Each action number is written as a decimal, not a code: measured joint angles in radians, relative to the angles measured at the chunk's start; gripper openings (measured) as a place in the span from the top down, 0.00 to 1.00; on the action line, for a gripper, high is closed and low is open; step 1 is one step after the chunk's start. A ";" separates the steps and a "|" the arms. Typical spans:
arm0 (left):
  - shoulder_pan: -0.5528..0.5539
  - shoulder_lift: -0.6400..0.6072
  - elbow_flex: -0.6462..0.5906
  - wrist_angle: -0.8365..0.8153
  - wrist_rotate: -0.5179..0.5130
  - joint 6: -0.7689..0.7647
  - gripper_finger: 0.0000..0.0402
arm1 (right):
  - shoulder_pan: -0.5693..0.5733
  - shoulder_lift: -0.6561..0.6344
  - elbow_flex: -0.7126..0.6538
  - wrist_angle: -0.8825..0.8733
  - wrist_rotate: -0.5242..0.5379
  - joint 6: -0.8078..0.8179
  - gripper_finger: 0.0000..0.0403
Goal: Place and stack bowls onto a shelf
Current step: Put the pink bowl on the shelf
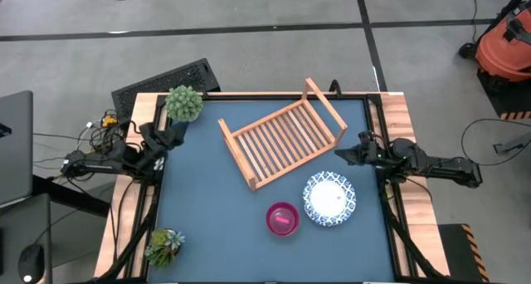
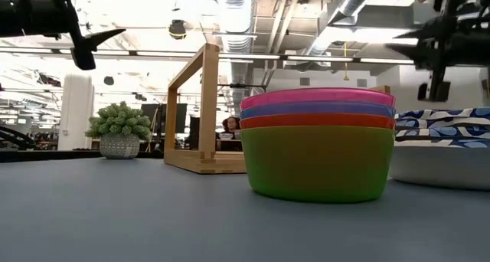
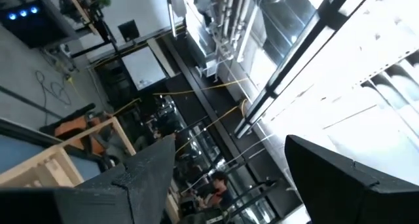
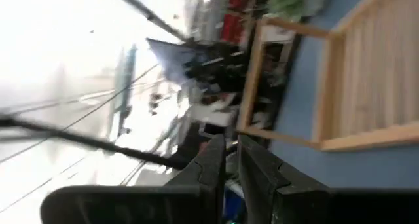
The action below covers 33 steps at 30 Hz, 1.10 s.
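Observation:
A stack of small round bowls, pink on top (image 1: 282, 218) and green at the bottom (image 2: 318, 166), stands on its base on the blue table near the near edge. A stack of white bowls with blue patterned rims (image 1: 328, 198) sits just right of it, also on its base (image 2: 440, 151). The wooden slatted shelf (image 1: 282, 141) lies slantwise at the table's middle, holding nothing. My left gripper (image 1: 170, 134) hovers open by the table's left edge (image 3: 229, 142). My right gripper (image 1: 344, 154) hovers shut (image 4: 230, 142) by the right edge, close to the shelf's right end.
A spiky green potted plant (image 1: 184, 103) stands at the far left corner next to my left gripper, and another (image 1: 163, 246) at the near left corner. A large black textured panel lies beyond the far left edge. Bare blue table (image 1: 207, 209) lies left of the bowls.

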 joint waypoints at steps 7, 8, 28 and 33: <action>0.000 0.059 0.044 -0.011 0.010 -0.041 0.32 | -0.001 0.004 0.000 -0.051 -0.019 -0.092 0.83; 0.000 0.080 0.064 -0.011 0.017 -0.033 0.32 | -0.004 0.004 0.000 -0.044 -0.013 -0.085 0.83; 0.000 0.502 0.411 -0.152 0.100 0.092 0.32 | 0.029 0.291 0.517 -0.335 -0.157 -0.680 0.85; 0.000 0.512 0.445 -0.151 0.107 0.088 0.32 | 0.072 0.516 0.741 -0.479 -0.174 -0.934 0.85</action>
